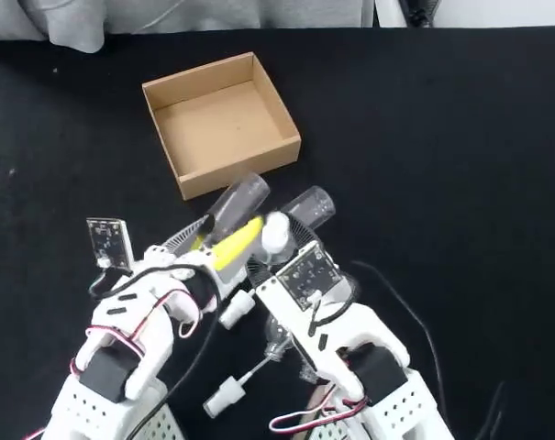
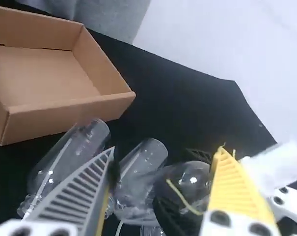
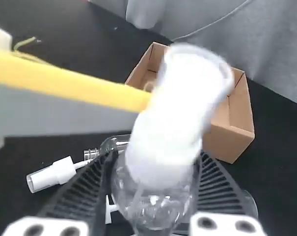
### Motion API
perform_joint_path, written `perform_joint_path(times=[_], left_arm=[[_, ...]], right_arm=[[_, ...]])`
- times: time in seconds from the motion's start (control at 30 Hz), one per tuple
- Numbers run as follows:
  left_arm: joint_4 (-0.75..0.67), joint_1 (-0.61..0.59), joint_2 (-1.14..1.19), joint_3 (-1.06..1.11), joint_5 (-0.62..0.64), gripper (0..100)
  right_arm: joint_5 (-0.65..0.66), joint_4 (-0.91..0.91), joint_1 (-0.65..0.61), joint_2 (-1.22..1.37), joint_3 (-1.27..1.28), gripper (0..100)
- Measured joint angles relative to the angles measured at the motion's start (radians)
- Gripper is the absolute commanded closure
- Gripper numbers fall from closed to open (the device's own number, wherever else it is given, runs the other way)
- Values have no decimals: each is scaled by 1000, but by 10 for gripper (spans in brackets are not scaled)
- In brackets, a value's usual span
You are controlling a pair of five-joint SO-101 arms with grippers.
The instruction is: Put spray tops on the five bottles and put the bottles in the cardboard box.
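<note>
High camera first. The left gripper [image 1: 243,223] is open, with the first bottle [image 1: 238,203] lying on the table beyond it. The bottle's long axis runs diagonal, flat base out past the fingertips toward the cardboard box [image 1: 240,168], neck end back toward the wrist. The right gripper [image 1: 284,246] sits just beside it with the second bottle [image 1: 311,205]. Another bottle lies on the table, pretty much parallel to the first, base also out ahead of the tips. A white spray top [image 1: 275,234] sits between the two grippers, right at the yellow fingertip. Behind the grippers on the black table [image 1: 442,183] lie a loose spray top [image 1: 237,308] and, farther back, a tubed spray top [image 1: 227,395].

Left wrist cam: the left gripper [image 2: 165,151] is released, with the grey finger [image 2: 84,189] and the yellow one [image 2: 231,187] well apart. The first bottle [image 2: 141,164] lies lengthwise on the table beyond them, base beyond the tips. A third bottle [image 2: 65,155] lies parallel on the grey finger's outer side. The box [image 2: 65,115] is ahead of the tips, open side up.

Right wrist cam: the right gripper [image 3: 155,156] is clenched on the clear second bottle [image 3: 153,211], one black finger [image 3: 84,191] on each side. Straight ahead of the tips a blurry white cylinder [image 3: 180,113] points lengthwise toward the box [image 3: 231,132]. Can't tell if it's a top or part of the bottle. The yellow finger [image 3: 65,76] comes in from the side and meets it. A loose spray top [image 3: 50,174] lies flat off to that same side.
</note>
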Motion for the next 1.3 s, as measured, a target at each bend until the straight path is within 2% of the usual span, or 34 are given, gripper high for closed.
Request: perform_joint_path(times=[0.2,0.4,0.9,1.07,1.3], left_arm=[[44,55,-2,0,-26,712],[54,44,-2,0,-17,712],[54,-236,0,-80,230,712],[54,-256,0,-80,233,712],[54,-265,0,-80,244,712]], right_arm=[[0,0,0,0,0,847],[0,0,0,0,0,847],[2,83,-3,-2,-2,847],[0,158,-3,-2,-32,847],[0,161,43,-2,-41,847]])
